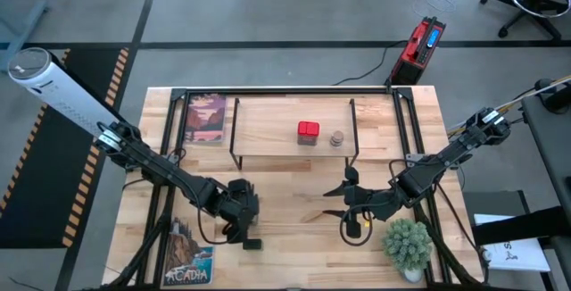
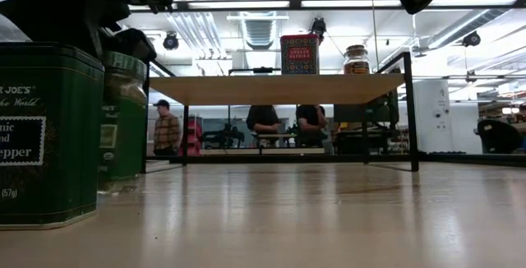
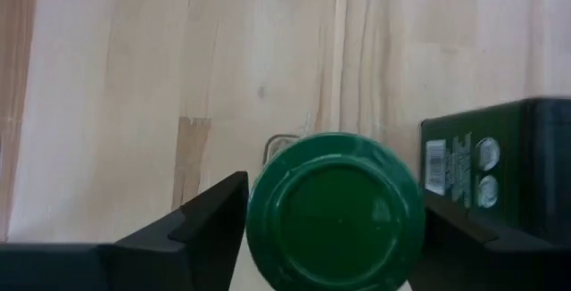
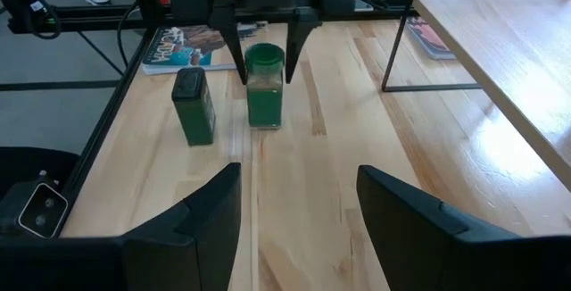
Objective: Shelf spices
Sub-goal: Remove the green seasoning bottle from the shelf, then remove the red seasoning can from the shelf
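Observation:
The green-lidded jar [image 3: 335, 211] stands upright on its base on the table, next to the dark olive tin [image 4: 194, 103]. My left gripper [image 1: 243, 212] hangs over the jar, pointing steeply down. It is open, with one finger [image 3: 214, 220] close on each side of the lid. The high view hides the jar under the gripper. The red tin [image 1: 308, 131] and the tiny round jar [image 1: 337, 137] stand on the shelf [image 1: 268, 126]. My right gripper [image 4: 299, 193] hovers open above the table's right half, with nothing between its fingers, and faces the jar.
One picture book [image 1: 206, 118] lies at the far left and another [image 1: 189, 255] at the near left. A potted plant [image 1: 409, 245] stands at the near right. Bare tabletop lies between the two grippers. People [image 2: 167, 127] stand in the room beyond the shelf.

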